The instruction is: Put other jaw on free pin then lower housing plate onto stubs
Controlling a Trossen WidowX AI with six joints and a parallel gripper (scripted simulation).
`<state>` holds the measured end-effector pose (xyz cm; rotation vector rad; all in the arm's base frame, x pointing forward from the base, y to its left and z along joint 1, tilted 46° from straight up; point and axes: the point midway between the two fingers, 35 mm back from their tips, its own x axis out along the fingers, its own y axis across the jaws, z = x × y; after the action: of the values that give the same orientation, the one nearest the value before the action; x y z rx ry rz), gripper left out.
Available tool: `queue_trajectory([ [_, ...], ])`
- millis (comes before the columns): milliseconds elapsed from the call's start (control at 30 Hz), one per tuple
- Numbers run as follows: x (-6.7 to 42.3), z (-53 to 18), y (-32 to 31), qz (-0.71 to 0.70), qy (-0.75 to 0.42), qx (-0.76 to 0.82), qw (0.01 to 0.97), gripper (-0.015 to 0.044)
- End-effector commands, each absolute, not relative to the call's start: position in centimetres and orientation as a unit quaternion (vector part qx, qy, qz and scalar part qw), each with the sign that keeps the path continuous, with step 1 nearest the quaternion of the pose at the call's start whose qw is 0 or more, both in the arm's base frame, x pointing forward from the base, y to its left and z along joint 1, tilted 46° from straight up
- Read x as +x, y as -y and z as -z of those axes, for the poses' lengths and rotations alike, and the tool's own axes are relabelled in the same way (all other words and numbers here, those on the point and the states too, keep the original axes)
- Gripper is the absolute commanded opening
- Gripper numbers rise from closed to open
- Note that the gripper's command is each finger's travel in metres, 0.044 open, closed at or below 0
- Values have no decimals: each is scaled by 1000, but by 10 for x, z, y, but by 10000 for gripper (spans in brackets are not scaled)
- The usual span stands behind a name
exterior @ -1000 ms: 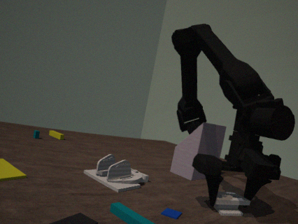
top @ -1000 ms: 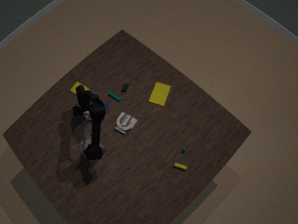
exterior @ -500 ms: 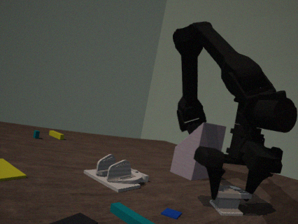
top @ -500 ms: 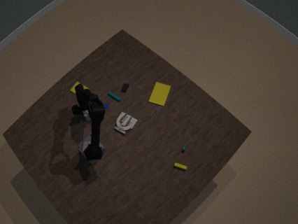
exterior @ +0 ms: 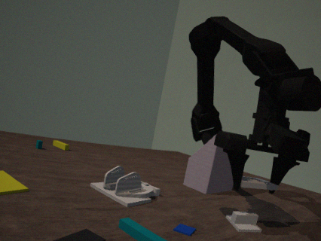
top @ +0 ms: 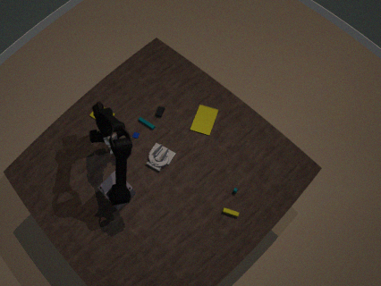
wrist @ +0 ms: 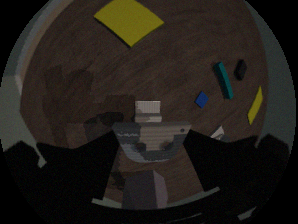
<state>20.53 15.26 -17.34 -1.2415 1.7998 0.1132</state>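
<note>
My gripper (exterior: 255, 187) (wrist: 150, 131) is shut on a flat grey plate with a rounded edge and a small hole, which looks like the housing plate (exterior: 260, 184) (wrist: 155, 134). The plate spans between the fingertips above the table, close to a small white stand (exterior: 245, 223) (wrist: 148, 108), which carries nothing. The pale base (top: 170, 155) (exterior: 99, 185) stands apart from the gripper. On it are two upright fins, side by side, and curved grey parts that look like jaws (top: 153, 160). Their teeth, the pins and the stubs are too small to tell.
A pale purple block (exterior: 209, 169) (wrist: 142, 189) stands near the arm. Around the base lie a teal bar (top: 147, 123) (exterior: 137, 230), a blue chip (top: 136, 135) (exterior: 184, 229), a black block (top: 160, 112) and a yellow plate (top: 204, 120). A yellow bar (top: 231, 213) lies farther off.
</note>
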Motion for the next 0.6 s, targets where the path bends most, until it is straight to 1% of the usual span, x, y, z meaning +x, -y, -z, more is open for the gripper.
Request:
queue_trajectory([
  [0, 206, 167, -160, -47, -730, -502, 461, 351],
  [167, 208, 164, -158, -61, -729, -510, 452, 351],
  [567, 226, 142, -143, -172, -710, -570, 376, 351],
])
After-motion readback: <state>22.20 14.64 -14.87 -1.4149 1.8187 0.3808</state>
